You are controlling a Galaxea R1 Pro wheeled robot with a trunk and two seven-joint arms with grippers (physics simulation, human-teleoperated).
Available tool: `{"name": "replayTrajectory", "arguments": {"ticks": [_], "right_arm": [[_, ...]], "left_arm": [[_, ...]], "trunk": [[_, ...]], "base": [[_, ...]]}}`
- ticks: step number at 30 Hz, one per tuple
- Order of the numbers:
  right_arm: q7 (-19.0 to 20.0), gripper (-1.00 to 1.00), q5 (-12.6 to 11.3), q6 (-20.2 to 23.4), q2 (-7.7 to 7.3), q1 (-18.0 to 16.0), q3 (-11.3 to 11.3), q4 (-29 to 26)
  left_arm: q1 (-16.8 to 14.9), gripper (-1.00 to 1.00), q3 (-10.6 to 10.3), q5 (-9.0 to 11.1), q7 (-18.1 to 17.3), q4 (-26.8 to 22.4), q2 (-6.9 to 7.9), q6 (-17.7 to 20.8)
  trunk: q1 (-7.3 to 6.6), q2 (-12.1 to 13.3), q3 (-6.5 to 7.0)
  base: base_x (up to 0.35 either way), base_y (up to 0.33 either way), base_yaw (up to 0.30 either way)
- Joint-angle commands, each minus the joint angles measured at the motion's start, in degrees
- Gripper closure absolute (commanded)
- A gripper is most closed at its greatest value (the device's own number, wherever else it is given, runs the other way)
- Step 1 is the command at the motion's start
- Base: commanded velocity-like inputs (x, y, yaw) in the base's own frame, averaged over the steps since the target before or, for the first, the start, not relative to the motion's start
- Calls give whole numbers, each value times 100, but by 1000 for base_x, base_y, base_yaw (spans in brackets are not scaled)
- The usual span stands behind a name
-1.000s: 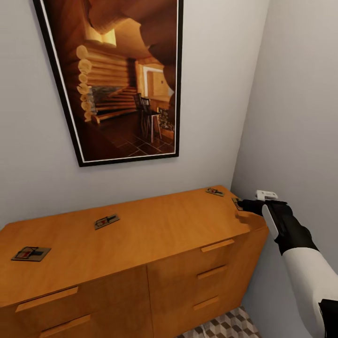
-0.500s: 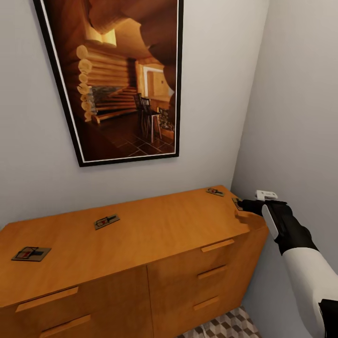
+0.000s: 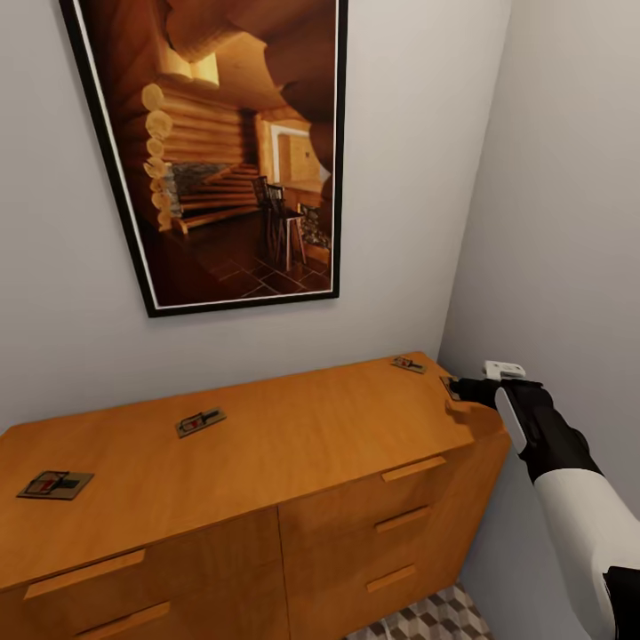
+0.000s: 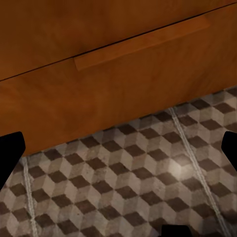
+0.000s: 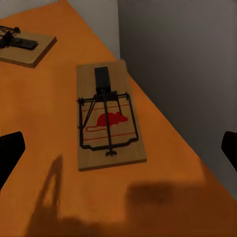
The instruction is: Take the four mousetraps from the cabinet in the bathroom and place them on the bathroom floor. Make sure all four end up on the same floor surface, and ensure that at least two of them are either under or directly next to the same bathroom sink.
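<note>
A: Where are the mousetraps?

B: All four lie on top of the cabinet (image 3: 267, 444), under the framed picture (image 3: 227, 151). One mousetrap (image 3: 55, 484) sits near the cabinet's left end, a second mousetrap (image 3: 200, 421) lies further toward the middle, a third mousetrap (image 3: 408, 364) is close to the back right corner, and the fourth mousetrap (image 5: 108, 116) lies along the cabinet's right edge, just beside the grey side wall (image 3: 569, 222).

A: And the right tool?

B: The right tool (image 3: 458, 389) is at that right edge of the cabinet, just at the fourth trap. In the right wrist view its dark fingertips (image 5: 10, 155) stand wide apart with the trap flat between them, untouched, so it is open and grips nothing.

A: The left tool?

B: In the left wrist view it points at a drawer handle (image 4: 140, 42) of the cabinet and the cube-patterned bathroom floor (image 4: 128, 187) below. Its fingertips (image 4: 10, 153) sit at opposite edges, spread wide, holding nothing.
</note>
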Motion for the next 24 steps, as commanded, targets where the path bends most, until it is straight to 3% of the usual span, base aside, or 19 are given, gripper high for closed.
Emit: {"name": "replayTrajectory", "arguments": {"ticks": [1,11,24], "right_arm": [[-2,-100,-25,30,-1,-3,17,-6],[-106,-100,120,202,-1,-3,735,-10],[-126,-100,148,246,-1,-3,920,-10]], "left_arm": [[-11,-100,31,7,-43,23,1,-29],[-11,-100,31,8,-43,23,0,-31],[-11,-100,31,9,-43,23,2,-31]], "trunk": [[0,-3,-6],[0,-3,-6],[0,-3,-6]], "base": [[50,0,0],[17,0,0],[1,0,0]]}}
